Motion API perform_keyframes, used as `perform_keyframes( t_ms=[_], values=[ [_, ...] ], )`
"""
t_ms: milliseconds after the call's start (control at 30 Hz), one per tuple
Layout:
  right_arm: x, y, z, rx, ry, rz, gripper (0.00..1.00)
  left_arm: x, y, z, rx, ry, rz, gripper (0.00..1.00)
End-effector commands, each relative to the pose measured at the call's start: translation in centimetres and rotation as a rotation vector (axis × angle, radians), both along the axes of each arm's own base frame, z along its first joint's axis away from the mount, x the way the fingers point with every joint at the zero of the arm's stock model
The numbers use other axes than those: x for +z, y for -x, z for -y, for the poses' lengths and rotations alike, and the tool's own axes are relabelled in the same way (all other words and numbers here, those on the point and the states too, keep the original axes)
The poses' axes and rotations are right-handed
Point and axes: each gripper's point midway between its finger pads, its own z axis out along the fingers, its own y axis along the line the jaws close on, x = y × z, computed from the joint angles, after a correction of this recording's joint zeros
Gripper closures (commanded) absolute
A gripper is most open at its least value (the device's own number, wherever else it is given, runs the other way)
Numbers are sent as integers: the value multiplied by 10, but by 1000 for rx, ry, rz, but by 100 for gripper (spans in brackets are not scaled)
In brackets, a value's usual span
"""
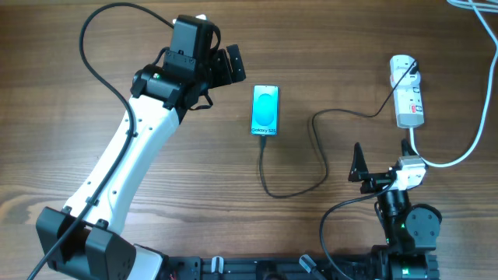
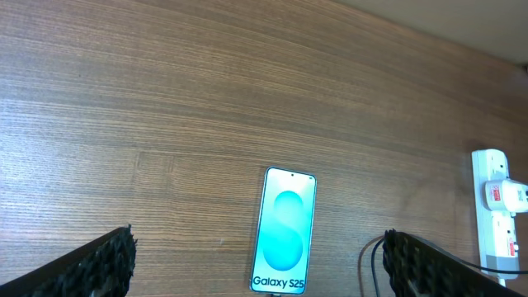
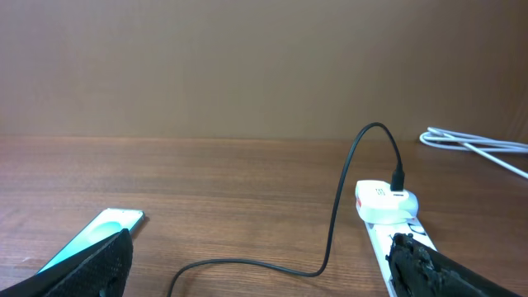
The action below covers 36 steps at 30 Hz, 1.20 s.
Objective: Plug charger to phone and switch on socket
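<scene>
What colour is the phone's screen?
The phone screen glows bright turquoise; the left wrist view shows it best.

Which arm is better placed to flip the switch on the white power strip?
Right. The right gripper is open just short of the socket, which lies close ahead in its wrist view. The left gripper is over by the phone, farther off.

Left arm [image 1: 128,148] stretches from the near-left corner diagonally toward the far edge. Left gripper [image 1: 227,66] jaws spread wide. Right arm [image 1: 405,216] is folded compact at the near edge, right side. Right gripper [image 1: 381,165] jaws also wide apart.
</scene>
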Motion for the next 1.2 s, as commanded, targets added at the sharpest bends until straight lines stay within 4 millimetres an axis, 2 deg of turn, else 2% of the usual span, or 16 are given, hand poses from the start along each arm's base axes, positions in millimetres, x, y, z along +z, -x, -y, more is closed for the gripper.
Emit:
perform_keyframes(
  t_ms=[0,1167],
  values=[
    [3,1,1,-8,-16,14,0,-2,-3,-4,6,-18,3,0],
    [3,1,1,-8,-16,14,0,-4,-1,-5,8,-26,-8,0]
  ],
)
